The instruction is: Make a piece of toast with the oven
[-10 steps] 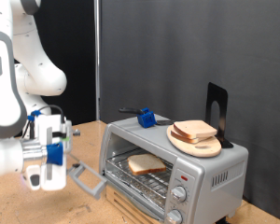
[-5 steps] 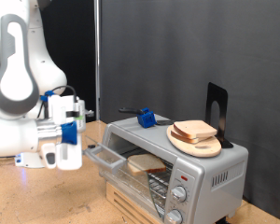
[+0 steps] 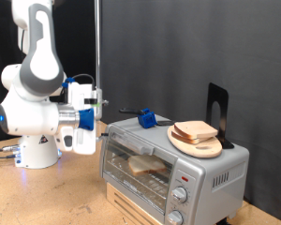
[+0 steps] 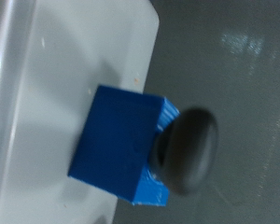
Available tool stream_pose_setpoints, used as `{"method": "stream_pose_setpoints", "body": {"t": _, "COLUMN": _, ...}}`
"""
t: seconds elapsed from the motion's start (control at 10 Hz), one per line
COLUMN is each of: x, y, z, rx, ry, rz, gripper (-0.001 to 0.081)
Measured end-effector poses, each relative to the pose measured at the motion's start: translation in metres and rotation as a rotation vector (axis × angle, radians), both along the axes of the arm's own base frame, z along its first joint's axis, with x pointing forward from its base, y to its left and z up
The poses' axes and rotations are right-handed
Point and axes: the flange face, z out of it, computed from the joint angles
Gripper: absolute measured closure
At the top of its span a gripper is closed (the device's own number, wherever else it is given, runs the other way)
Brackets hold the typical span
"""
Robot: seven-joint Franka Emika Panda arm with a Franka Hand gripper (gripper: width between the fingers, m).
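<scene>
1 piece of toast inside oven, hand outside.

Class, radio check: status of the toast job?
End effector at oven door's edge, open and empty. Door up, toast inside. Blue block on top.

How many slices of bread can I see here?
3. One piece of toast lies inside the oven, behind its closed glass door. Two more slices sit stacked on a wooden plate on the oven's top. More could be hidden inside.
</scene>
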Motion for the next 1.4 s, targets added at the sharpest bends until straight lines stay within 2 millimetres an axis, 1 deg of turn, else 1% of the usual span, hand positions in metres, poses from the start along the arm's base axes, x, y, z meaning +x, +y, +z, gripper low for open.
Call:
{"method": "stream_pose_setpoints", "body": {"t": 0.1, "x": -0.007, "y": -0.009, "z": 0.005, "rx": -0.048, "ry": 0.025, "rz": 0.003, "gripper": -0.0002}}
{"method": "stream_pose_setpoints", "body": {"t": 0.2, "x": -0.012, "y": -0.024, "z": 0.009, "rx": -0.086, "ry": 0.037, "rz": -0.011, "gripper": -0.0002}}
{"method": "stream_pose_setpoints", "body": {"t": 0.3, "x": -0.015, "y": -0.040, "z": 0.014, "rx": -0.091, "ry": 0.030, "rz": -0.050, "gripper": -0.0002}}
{"method": "stream_pose_setpoints", "body": {"t": 0.5, "x": -0.012, "y": -0.072, "z": 0.026, "rx": -0.048, "ry": -0.015, "rz": -0.196, "gripper": -0.0002}}
{"method": "stream_pose_setpoints", "body": {"t": 0.6, "x": -0.010, "y": -0.081, "z": 0.030, "rx": -0.033, "ry": -0.032, "rz": -0.243, "gripper": -0.0002}}
{"method": "stream_pose_setpoints", "body": {"t": 0.8, "x": -0.012, "y": -0.077, "z": 0.027, "rx": -0.040, "ry": 0.000, "rz": -0.198, "gripper": -0.0002}}
{"method": "stream_pose_setpoints", "body": {"t": 0.9, "x": -0.005, "y": -0.079, "z": 0.026, "rx": -0.044, "ry": 0.024, "rz": -0.183, "gripper": -0.0002}}
{"method": "stream_pose_setpoints", "body": {"t": 1.1, "x": 0.022, "y": -0.082, "z": 0.022, "rx": -0.035, "ry": 0.058, "rz": -0.205, "gripper": -0.0002}}
{"method": "stream_pose_setpoints", "body": {"t": 1.4, "x": 0.065, "y": -0.085, "z": 0.013, "rx": -0.002, "ry": 0.050, "rz": -0.354, "gripper": -0.0002}}
